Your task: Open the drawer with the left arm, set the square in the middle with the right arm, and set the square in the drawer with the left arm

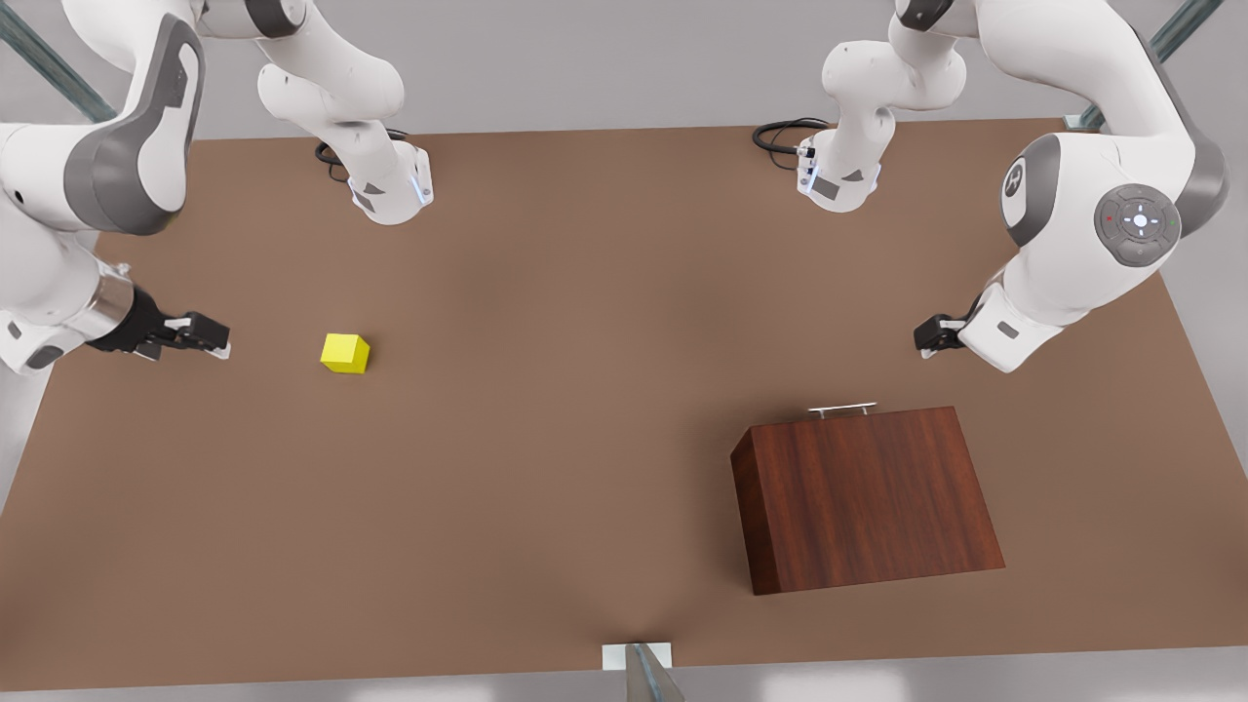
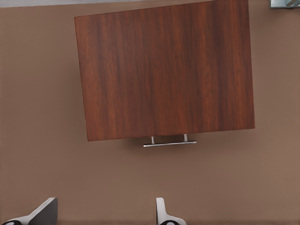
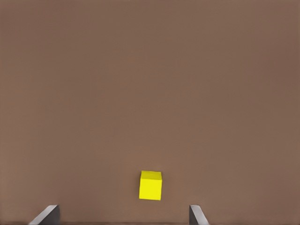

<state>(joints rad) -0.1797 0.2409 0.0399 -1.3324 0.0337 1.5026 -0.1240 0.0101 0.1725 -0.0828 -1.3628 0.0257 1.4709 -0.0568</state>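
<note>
— Where's the left gripper (image 1: 928, 338)?
— On the front view's right, hanging low off a bent white arm, its black fingers (image 2: 44, 212) spread wide apart with nothing between them.
— And the right gripper (image 1: 216, 341)?
— On the front view's left, reaching out almost level from its wrist, pointing toward the front view's right. Its fingers (image 3: 47, 215) also stand well apart, holding nothing

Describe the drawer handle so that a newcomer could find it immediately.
Find the wooden box on the brown table, toward the front view's right. The handle is the thin silver bar along its far edge, the only metallic part against dark wood grain.
</note>
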